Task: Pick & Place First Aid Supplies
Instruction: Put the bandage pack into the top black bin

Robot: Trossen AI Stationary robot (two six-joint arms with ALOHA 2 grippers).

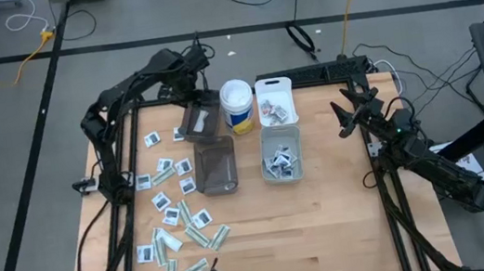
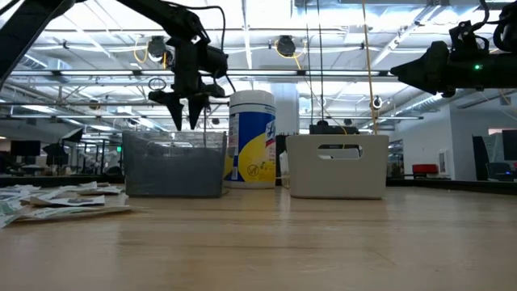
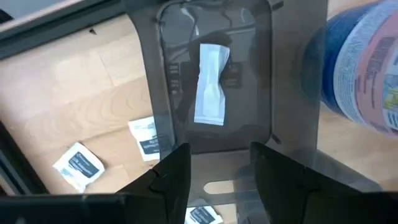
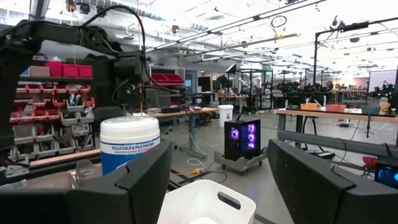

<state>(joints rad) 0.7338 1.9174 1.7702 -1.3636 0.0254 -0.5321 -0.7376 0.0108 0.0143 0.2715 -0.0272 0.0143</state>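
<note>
Packets (image 1: 178, 221) lie scattered on the surface (image 1: 329, 227) to the left of the smoky bin (image 1: 214, 167), white squares mixed with narrow pale strips, none in a tool. Over the second smoky bin (image 1: 197, 120), just behind that one, hangs the left tool (image 3: 214, 168), fingers parted and empty. One narrow strip (image 3: 211, 84) lies on that bin's floor straight below the tool, its long axis running away from the wrist, in line with the gap between the fingers. Looks like a drop just made, I'd say. Right of the smoky bin stands the wipes canister (image 1: 237, 106), then the white bin (image 1: 275, 98) and a clear bin (image 1: 281, 154), both holding packets. Furthest right, the right tool (image 4: 217, 180) waits raised, jaws wide and empty, well apart from the pile. Next pick is the left arm's: the loose packets lie on its side, forward of its tool toward the near edge.
</note>
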